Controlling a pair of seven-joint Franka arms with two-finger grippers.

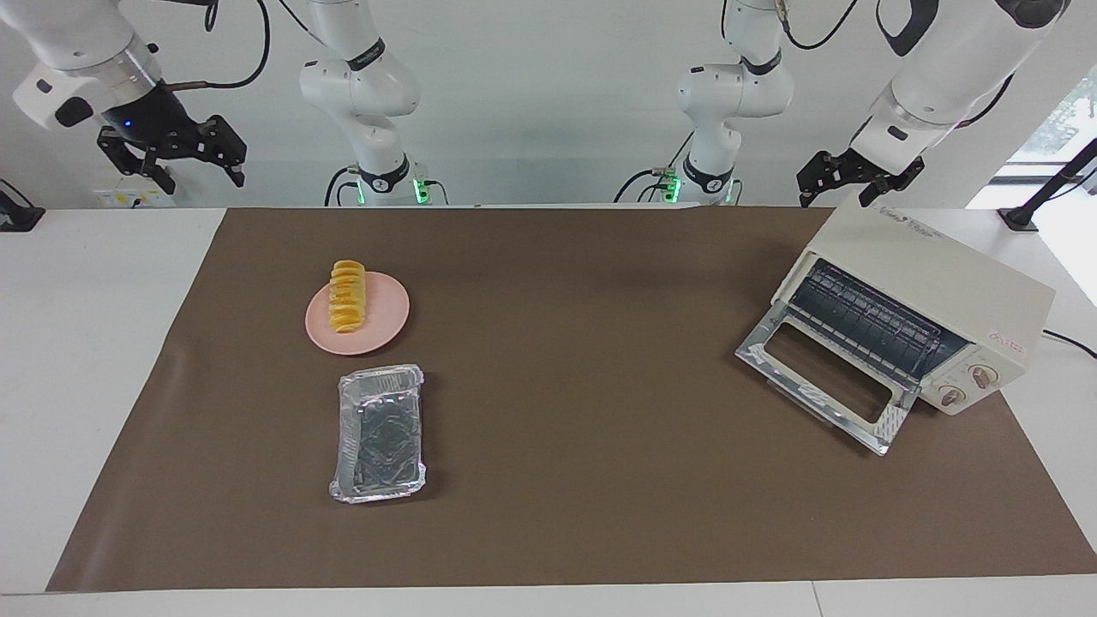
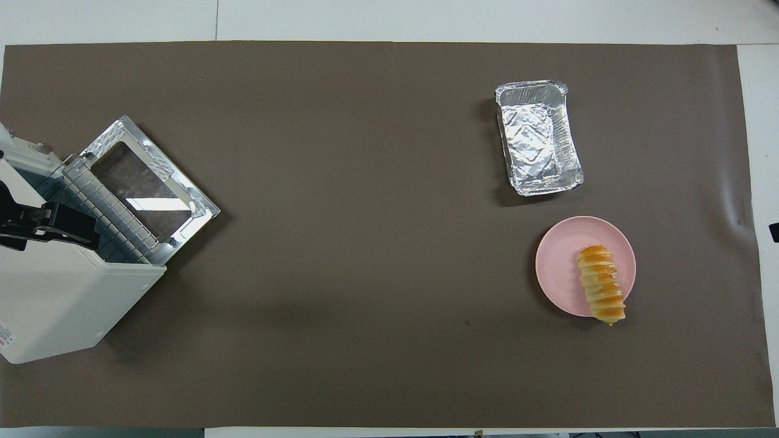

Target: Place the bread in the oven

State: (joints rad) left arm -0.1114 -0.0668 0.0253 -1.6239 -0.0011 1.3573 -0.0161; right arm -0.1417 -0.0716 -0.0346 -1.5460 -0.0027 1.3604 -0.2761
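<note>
Bread (image 1: 347, 296) lies on pink plate (image 1: 383, 330), toward the right arm's end of the tabletop (image 1: 600, 514). Foil tray (image 1: 380, 433) sits farther out. Oven (image 1: 930, 296) stands open. Both grippers, left (image 1: 848, 184) and right (image 1: 176, 167), hang raised, jaws spread.

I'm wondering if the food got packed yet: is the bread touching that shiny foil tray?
Apart. The overhead view shows the bread lying on the pink plate, with bare brown mat between the plate and the foil tray.
</note>
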